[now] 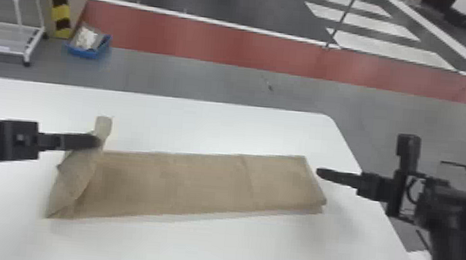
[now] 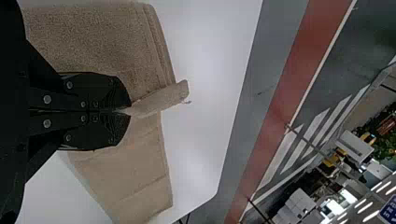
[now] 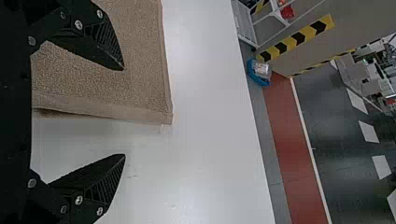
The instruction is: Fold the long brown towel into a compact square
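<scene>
Our left gripper (image 1: 94, 143) nips the towel (image 1: 200, 184) at frame left; our right gripper (image 3: 124, 112) gapes empty. Soft, floppy, we judge: grip layered edges (image 1: 313, 183).

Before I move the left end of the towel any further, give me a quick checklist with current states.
1. Left end effector gripping the brown towel: ok, shut on its left end.
2. Gripped end raised: ok, it stands up above the rest.
3. Rest of towel flat on the white table: ok, apart from a faint crease toward the right end.
4. Layers lined up: not ok, a lower layer peeks out along the near edge at the right.
5. Right end effector off the towel: cannot tell; open at the right end, contact unclear.
6. Compact square: not ok, a long strip.
</scene>
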`<state>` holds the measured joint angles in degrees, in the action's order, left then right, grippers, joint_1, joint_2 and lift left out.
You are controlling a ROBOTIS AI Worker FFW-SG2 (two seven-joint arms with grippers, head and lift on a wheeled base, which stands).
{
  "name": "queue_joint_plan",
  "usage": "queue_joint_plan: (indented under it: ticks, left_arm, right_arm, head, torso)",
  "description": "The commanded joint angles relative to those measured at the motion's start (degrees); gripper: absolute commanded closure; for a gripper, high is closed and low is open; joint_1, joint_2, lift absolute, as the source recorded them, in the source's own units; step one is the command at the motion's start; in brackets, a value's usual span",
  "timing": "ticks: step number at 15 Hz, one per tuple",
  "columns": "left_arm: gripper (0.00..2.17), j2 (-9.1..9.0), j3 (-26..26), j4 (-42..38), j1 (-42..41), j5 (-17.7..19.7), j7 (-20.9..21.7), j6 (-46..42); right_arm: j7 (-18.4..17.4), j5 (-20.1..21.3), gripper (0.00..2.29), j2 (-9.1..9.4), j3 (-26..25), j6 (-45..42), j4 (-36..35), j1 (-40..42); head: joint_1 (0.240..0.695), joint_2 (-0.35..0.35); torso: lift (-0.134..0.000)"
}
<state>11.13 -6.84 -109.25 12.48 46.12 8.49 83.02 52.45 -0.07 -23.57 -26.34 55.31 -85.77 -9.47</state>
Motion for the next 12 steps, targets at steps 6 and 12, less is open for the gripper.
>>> queue_joint_plan:
  ticks: [6,12]
  left_arm:
    - [1.42,-10.6,18.9,6.7,0.5,-7.8,-7.0,-18.9]
    - [1.42,-11.28,25.3,11.0,0.0,-10.3,-8.9,-23.6]
  right_arm:
    - [1.9,-1.8,0.25,-0.95,-4.8,-6.7,1.8,1.5]
    - [2.6,-2.1,0.25,-1.39,-7.1,-10.2,3.9,2.1]
  head:
    - [0.695,-0.35]
    - [0.695,-0.35]
  torso:
    - [-0.124]
    - [-0.124]
